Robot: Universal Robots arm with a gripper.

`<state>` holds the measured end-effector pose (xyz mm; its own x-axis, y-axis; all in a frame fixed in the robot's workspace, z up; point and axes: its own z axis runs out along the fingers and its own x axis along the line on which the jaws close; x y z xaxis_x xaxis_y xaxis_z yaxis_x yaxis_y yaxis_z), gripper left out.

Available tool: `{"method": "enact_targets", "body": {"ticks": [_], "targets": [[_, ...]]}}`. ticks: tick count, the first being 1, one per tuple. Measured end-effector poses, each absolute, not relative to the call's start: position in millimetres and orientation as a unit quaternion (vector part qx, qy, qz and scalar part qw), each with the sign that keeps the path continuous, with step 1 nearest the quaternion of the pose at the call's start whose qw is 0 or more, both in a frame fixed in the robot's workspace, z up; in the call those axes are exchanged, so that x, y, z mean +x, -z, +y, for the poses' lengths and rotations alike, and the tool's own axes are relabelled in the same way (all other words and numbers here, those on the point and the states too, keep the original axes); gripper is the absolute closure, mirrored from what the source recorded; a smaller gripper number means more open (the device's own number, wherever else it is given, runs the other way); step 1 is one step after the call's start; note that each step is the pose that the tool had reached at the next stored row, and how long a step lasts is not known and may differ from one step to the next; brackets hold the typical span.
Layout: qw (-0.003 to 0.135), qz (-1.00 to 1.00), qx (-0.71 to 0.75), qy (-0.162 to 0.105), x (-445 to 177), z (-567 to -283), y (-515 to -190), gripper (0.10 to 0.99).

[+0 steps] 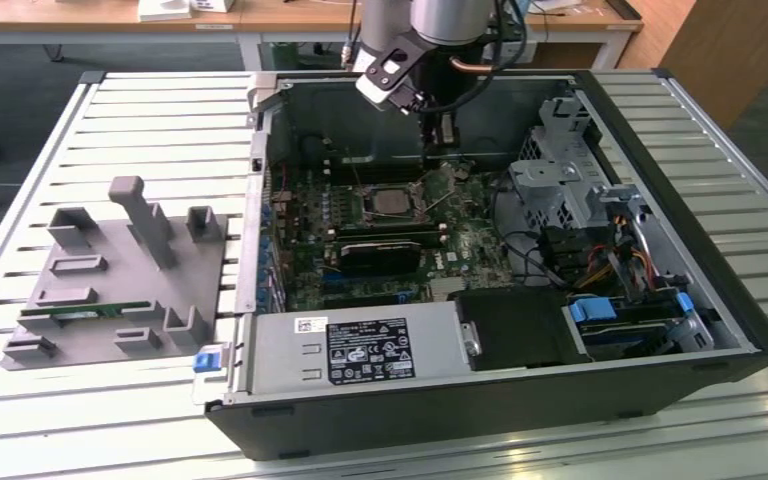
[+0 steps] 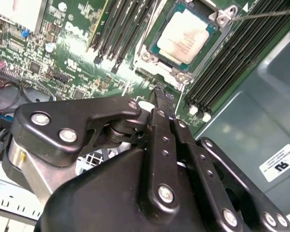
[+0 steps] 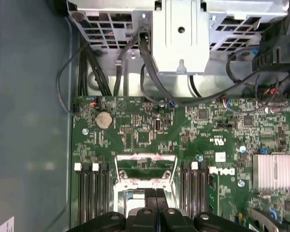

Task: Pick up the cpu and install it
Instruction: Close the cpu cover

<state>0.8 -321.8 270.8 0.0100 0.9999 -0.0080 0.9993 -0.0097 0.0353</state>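
- Slatted table (image 1: 117,110) carries an open case (image 1: 704,330).
- cpu (image 2: 186,36) lies flat in the board's socket (image 3: 145,169), shiny top up; it is square, with no long axis.
- Gripper (image 2: 162,94) hangs just beside it, fingers pressed together and empty, hiding part of the socket in the first wrist view.
- Grey tray (image 1: 104,290) sits well apart.

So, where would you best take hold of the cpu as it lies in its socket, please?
Probably by two opposite edges of the cpu, coming straight down from above. It lies flat, metal top up, in its socket, so only its thin edges offer a hold.
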Motion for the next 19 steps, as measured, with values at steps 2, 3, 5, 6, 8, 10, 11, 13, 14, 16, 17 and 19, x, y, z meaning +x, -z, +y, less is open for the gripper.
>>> {"method": "enact_targets", "body": {"ticks": [2, 3, 5, 6, 8, 10, 11, 13, 14, 16, 17, 19], "targets": [[0.015, 0.704, 0.710, -0.010, 2.9, -321.5, -270.5, 0.980], [0.015, 0.704, 0.710, -0.010, 3.3, -321.4, -270.3, 0.980], [0.016, 0.703, 0.710, -0.009, 3.7, -321.2, -269.8, 0.980], [0.016, 0.704, 0.710, -0.009, 4.1, -321.1, -269.4, 0.980], [0.016, 0.704, 0.710, -0.009, 6.2, -320.5, -268.8, 0.980], [0.016, 0.703, 0.710, -0.009, 9.1, -320.0, -268.2, 0.980], [0.016, 0.704, 0.710, -0.009, 10.7, -319.6, -267.9, 0.980], [0.016, 0.704, 0.710, -0.009, 13.0, -319.1, -267.3, 0.980], [0.016, 0.704, 0.710, -0.009, 13.7, -318.9, -267.1, 0.980], [0.016, 0.704, 0.710, -0.009, 15.1, -318.7, -266.7, 0.980], [0.016, 0.704, 0.710, -0.009, 15.9, -318.5, -266.6, 0.980], [0.016, 0.704, 0.710, -0.009, 17.6, -318.4, -266.3, 0.980]]}}
